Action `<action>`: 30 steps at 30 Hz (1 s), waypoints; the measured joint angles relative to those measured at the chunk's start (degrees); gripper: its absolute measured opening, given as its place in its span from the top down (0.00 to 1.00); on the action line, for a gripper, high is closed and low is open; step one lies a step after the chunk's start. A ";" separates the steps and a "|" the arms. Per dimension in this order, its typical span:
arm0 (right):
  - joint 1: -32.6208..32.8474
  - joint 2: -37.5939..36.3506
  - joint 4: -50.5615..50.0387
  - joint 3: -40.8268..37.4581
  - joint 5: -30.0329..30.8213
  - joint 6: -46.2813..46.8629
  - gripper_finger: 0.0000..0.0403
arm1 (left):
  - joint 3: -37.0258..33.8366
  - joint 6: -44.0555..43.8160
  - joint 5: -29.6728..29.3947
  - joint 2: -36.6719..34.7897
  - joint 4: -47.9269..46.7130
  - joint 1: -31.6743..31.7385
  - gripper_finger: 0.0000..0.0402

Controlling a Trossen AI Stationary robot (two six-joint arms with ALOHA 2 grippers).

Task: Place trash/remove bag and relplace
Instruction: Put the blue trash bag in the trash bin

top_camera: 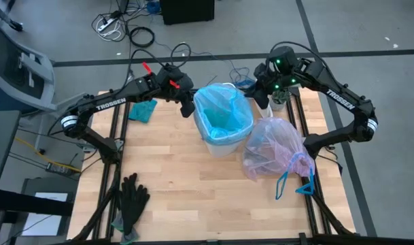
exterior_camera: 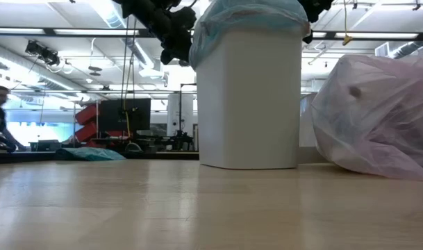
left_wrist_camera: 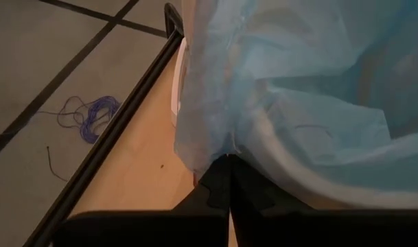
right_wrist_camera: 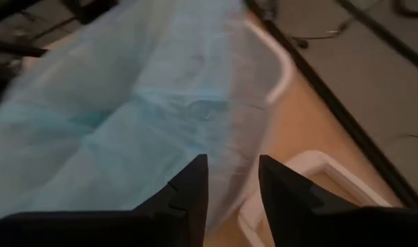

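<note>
A: Left gripper (left_wrist_camera: 229, 180) — state?
B: Fingers pressed together, pinching the edge of the light-blue bag (left_wrist_camera: 291, 82) where it folds over the rim of the white bin (exterior_camera: 247, 97). The film drapes straight off its tips.

A: Right gripper (right_wrist_camera: 233, 180)?
B: Fingers (right_wrist_camera: 192, 184) parted with a clear gap between them, nothing gripped. The blue film lies just ahead of the tips and the bin's white rim curves past on one side. In the high view this gripper sits at the far side of the bin from the left one, so the bin stands between the two.

A: The pink-lavender bag (top_camera: 274, 150)?
B: Lying full on the table (top_camera: 186, 177), just beside the bin and nearer the right gripper than the left. Its blue drawstring ties (top_camera: 295, 182) trail off the end away from that gripper.

A: Anything beyond?
B: Teal cloth (top_camera: 143, 110) near the left arm — black gloves (top_camera: 132, 199) well away from both grippers, at the table's near corner.
</note>
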 joint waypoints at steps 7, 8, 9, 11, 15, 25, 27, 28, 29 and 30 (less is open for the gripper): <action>0.35 1.00 0.01 0.02 -4.51 -0.26 0.72 | 0.02 -2.72 0.00 0.00 0.44 0.00 0.99; 0.41 1.42 0.00 0.02 -4.16 -0.30 0.72 | 0.02 -2.86 0.00 0.00 0.44 0.00 0.99; 0.42 1.86 0.08 0.02 -3.86 -0.34 0.72 | 0.02 -2.99 0.00 0.00 0.44 0.00 0.99; 0.44 2.74 0.18 0.02 -2.72 -1.90 0.72 | 0.02 -3.02 0.00 0.00 0.44 0.00 0.99; 0.42 3.52 0.66 0.02 -0.30 -4.64 0.79 | 0.03 -3.04 0.02 0.00 0.44 -0.02 0.99; -0.28 3.66 8.49 0.02 6.01 -5.79 1.00 | 0.03 -3.04 0.02 -0.04 0.37 -0.02 0.99; -0.95 3.72 7.31 0.02 7.93 -4.69 0.99 | 0.02 -3.04 0.00 -0.04 0.31 -0.02 0.99; -1.24 3.72 6.65 0.02 8.44 -4.05 1.00 | 0.04 -3.04 0.02 -0.04 0.33 -0.02 0.99; -1.52 3.73 5.65 0.02 8.50 -3.43 1.00 | 0.02 -3.04 0.02 -0.04 0.31 -0.02 0.99; -1.80 3.89 4.55 0.02 8.47 -3.02 1.00 | 0.02 -3.04 0.02 -0.04 0.25 -0.02 0.99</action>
